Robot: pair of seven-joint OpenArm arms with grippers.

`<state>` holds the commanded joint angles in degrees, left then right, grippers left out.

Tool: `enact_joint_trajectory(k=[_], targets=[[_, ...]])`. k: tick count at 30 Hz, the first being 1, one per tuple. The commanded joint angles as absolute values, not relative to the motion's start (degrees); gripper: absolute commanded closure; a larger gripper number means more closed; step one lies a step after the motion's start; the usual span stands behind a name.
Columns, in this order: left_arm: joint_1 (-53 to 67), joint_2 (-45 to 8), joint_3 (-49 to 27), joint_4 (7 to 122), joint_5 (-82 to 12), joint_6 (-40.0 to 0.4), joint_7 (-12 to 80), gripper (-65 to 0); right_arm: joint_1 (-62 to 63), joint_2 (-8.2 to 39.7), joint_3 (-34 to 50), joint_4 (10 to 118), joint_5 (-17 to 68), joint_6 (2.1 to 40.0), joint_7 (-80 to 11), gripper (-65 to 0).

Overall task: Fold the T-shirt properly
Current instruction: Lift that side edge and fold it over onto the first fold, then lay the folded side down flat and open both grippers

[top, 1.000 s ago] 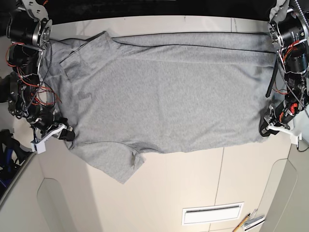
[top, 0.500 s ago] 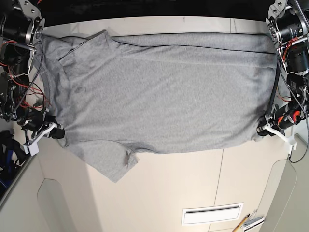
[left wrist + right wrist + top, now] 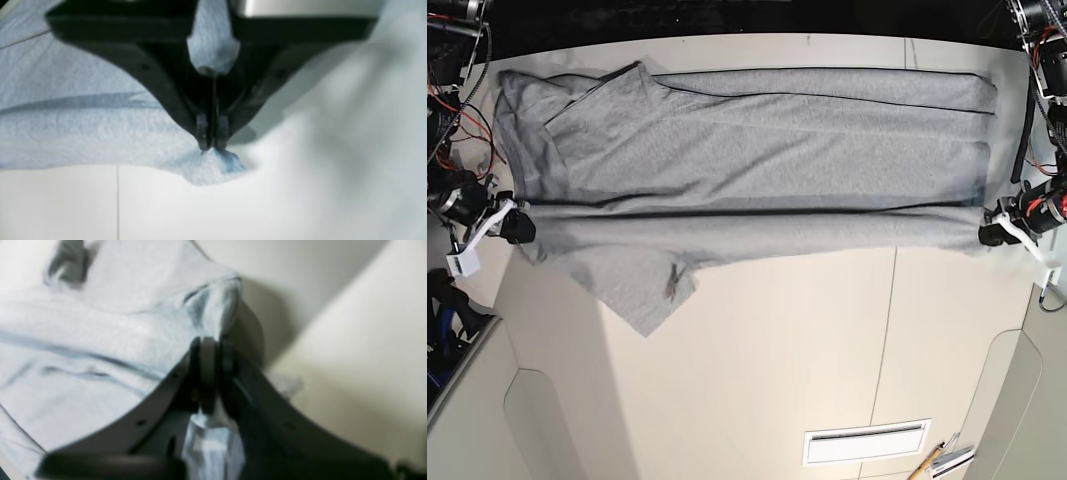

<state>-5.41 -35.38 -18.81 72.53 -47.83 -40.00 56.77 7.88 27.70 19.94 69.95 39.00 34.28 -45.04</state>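
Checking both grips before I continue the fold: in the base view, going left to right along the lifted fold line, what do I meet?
Right hand, shut on the shirt's shoulder end → T-shirt, its lifted edge pulled taut across the table → left hand, shut on the hem end.

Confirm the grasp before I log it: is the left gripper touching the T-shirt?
Touching. In the left wrist view the left gripper is closed on a pinched bunch of the T-shirt, with cloth squeezed out right below its tips.
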Motion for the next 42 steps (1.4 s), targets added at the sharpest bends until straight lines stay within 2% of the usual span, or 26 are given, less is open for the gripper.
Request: enact_joint_trajectory(k=[3, 5, 6, 7, 13, 17, 20, 22, 24, 28, 32, 37, 39, 42], targets=[[-4.64, -35.31, -18.81, 72.51, -48.12, -40.00, 56.82, 0.0, 5.56, 27.38, 19.92, 69.95, 38.83, 34.30, -44.97, 0.0], [-4.60, -35.09, -18.81, 72.51, -48.10, -40.00, 56.82, 0.0, 5.17, 26.85, 20.43, 69.95, 37.58, 34.24, -44.62, -18.3], [-4.60, -35.07, -18.81, 72.51, -48.14, -40.00, 56.80, 0.0, 5.23, 26.37, 21.26, 69.97, 37.23, 34.24, -44.49, -24.8], [-4.58, -35.07, -18.81, 72.51, -48.21, -40.00, 56.82, 0.0, 5.23, 25.98, 22.31, 69.97, 37.54, 34.26, -43.42, -28.3], [-4.60, -35.07, -18.81, 72.51, -48.16, -40.00, 56.82, 0.0, 9.28, 22.83, 32.05, 70.00, 37.52, 34.26, -41.12, -28.9], [-4.58, -35.07, -18.81, 72.51, -48.23, -40.00, 56.82, 0.0, 11.79, 22.52, 31.86, 69.95, 37.26, 34.24, -40.49, -29.4], [-4.60, -35.07, -18.81, 72.51, -48.29, -40.00, 56.69, 0.0, 13.54, 21.71, 29.69, 69.78, 34.17, 34.24, -37.60, -35.9], [-4.60, -35.07, -18.81, 72.51, -48.66, -40.00, 56.64, 0.0, 15.14, 21.39, 25.96, 67.96, 30.92, 34.04, -34.22, -37.8], [-4.58, -35.07, -18.81, 72.51, -48.69, -40.00, 56.64, 0.0, 17.37, 21.06, 20.97, 64.29, 27.75, 33.61, -30.11, -37.8], [-4.60, -35.07, -18.81, 72.51, -48.69, -40.00, 56.64, 0.0, 22.76, 20.45, 11.84, 54.19, 27.11, 33.65, -25.50, -37.8], [-4.58, -35.07, -18.81, 72.51, -49.10, -40.00, 56.66, 0.0, 25.87, 18.24, 7.35, 48.38, 25.47, 33.87, -25.50, -37.8], [-4.60, -35.05, -18.81, 72.51, -49.54, -40.00, 56.62, 0.0, 25.82, 15.88, 3.86, 47.77, 25.50, 33.87, -28.97, -37.5], [-4.58, -35.05, -18.81, 72.51, -49.52, -40.00, 56.62, 0.0, 25.85, 15.16, 3.77, 47.77, 25.47, 33.87, -29.17, -31.7], [-4.58, -35.05, -18.81, 72.47, -49.50, -40.00, 56.64, 0.0, 25.85, 15.07, 3.77, 47.79, 25.45, 33.87, -29.36, -12.5]])
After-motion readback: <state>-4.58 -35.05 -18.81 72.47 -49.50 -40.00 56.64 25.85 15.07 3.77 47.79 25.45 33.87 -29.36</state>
